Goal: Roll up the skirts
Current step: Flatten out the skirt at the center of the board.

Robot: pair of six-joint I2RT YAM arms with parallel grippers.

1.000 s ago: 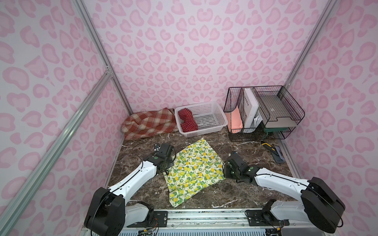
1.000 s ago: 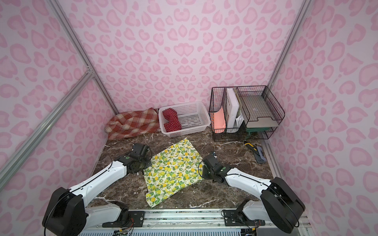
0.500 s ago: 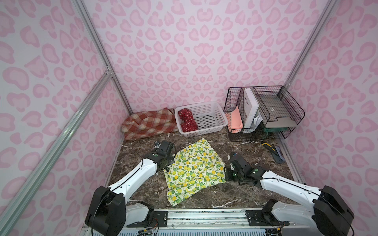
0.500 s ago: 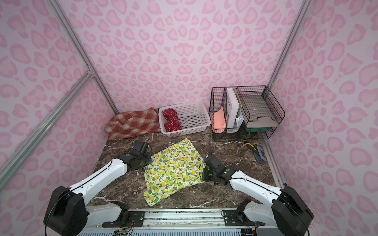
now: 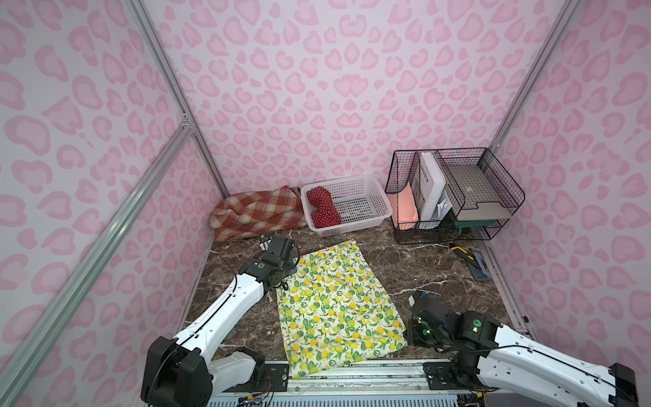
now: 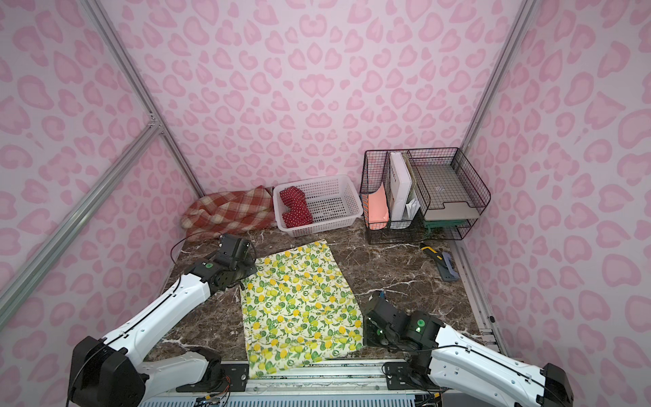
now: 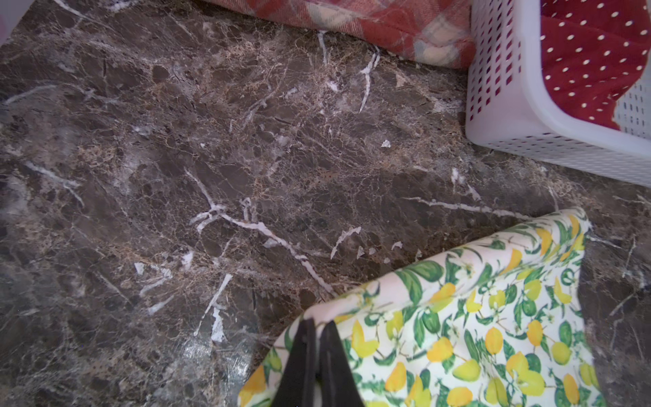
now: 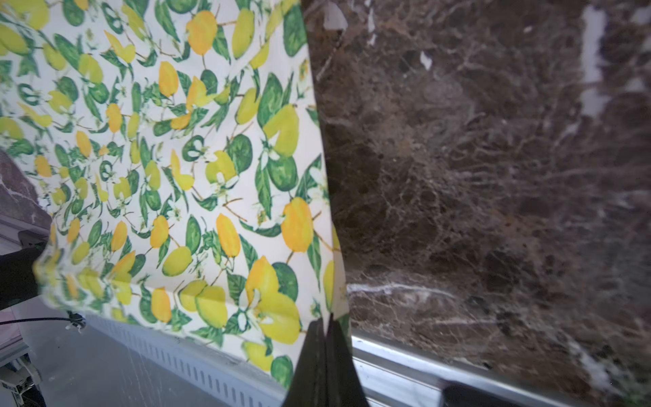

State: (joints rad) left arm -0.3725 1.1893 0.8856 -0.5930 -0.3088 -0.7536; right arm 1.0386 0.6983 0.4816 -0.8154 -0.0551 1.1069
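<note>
1. Both top views look bright and evenly lit to me, with diffuse light from above and only soft, faint shadows on the marble tabletop (image 5: 405, 267)
2. The pink walls (image 5: 317, 88) lean outward at the frame edges, a wide-lens distortion
3. My left wrist view is sharp, with a pale sheen on the marble beside the lemon skirt (image 7: 475, 334)
4. In my right wrist view the skirt's near corner is smeared and the marble is out of focus

My left arm (image 5: 225, 310) stretches out from its base at a slant, wrist bent downward. The left gripper (image 7: 318, 322) has its two black fingers pressed together, pinching a corner of the lemon skirt (image 7: 475, 334). My right arm (image 5: 535, 356) lies low near the front rail with its forearm pointing inward. The right gripper (image 8: 326, 322) is likewise clamped tight, nipping the same skirt's edge.
</note>
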